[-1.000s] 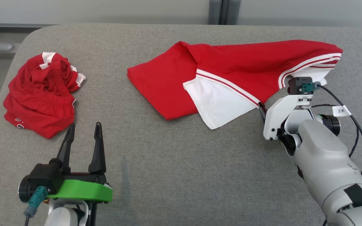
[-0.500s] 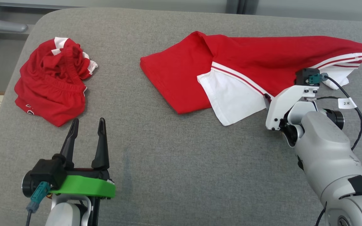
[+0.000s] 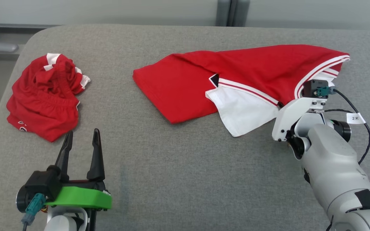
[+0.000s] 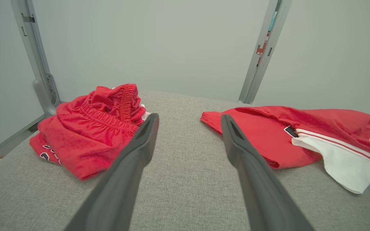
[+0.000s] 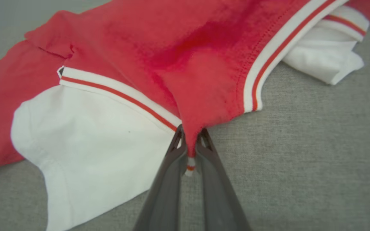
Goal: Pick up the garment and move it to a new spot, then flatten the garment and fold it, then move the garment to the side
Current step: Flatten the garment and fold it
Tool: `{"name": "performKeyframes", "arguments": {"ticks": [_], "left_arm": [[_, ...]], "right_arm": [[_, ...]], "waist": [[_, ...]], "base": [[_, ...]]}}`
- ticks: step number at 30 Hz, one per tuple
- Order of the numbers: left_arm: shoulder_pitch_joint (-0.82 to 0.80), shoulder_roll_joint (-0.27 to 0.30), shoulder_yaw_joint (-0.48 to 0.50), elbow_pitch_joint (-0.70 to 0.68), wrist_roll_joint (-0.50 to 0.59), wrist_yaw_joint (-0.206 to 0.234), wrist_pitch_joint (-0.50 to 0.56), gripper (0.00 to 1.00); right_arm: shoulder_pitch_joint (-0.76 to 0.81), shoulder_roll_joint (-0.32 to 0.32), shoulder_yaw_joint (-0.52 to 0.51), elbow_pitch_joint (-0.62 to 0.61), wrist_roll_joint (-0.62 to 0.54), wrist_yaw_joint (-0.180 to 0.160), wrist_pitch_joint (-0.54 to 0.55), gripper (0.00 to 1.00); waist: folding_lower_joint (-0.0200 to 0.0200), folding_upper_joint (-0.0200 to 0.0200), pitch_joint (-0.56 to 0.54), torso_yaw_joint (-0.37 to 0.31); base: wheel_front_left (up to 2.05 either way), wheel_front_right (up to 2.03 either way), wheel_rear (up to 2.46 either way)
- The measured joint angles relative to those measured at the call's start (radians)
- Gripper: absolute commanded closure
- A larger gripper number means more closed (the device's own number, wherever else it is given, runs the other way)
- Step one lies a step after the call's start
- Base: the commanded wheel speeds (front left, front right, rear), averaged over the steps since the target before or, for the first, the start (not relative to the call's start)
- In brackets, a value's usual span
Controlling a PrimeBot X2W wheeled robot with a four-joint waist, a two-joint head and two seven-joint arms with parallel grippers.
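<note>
Right wrist view: the right gripper (image 5: pixel 190 136) is clamped tight on a bunched fold of the red garment (image 5: pixel 185 57) at its striped hem, a nub of white-and-red trim poking out between the jaws. From that pinch the cloth fans away from the gripper and off to its left, the red body beyond and a white panel (image 5: pixel 85 134) lying flat on the grey padded table (image 5: pixel 316 144). Seen from the head, the garment stretches across the table's right half, long axis running side to side, with the held edge at its near right. The left gripper (image 3: pixel 82 131), jaws apart and empty, hangs at the near left, well apart from the garment and near a crumpled pile of red shorts (image 3: pixel 43 96). The right arm is plainly the nearer; any lift would likely trail most of the cloth to its left.
</note>
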Motion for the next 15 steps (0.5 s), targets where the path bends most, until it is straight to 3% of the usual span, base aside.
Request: {"name": "performKeyframes", "arguments": {"ticks": [4,7,15], "left_arm": [[0.022,0.0,0.008,-0.003,0.0,0.0,0.0,0.0],[0.037,0.0,0.015,-0.004,0.0,0.0,0.0,0.0],[0.067,0.0,0.022,-0.014,0.0,0.003,0.0,0.0]], "right_arm": [[0.035,-0.016,0.01,-0.069,0.032,0.0,0.012,1.0],[0.089,-0.066,0.011,-0.148,0.059,0.0,0.051,1.0],[0.349,-0.17,-0.093,-0.497,0.118,0.0,0.299,1.0]], "waist": [[0.0,0.0,-0.027,-0.033],[0.0,0.0,-0.049,-0.059],[0.0,0.0,-0.097,-0.122]], "base": [[0.0,0.0,0.0],[0.0,0.0,0.0],[0.0,0.0,0.0]]}}
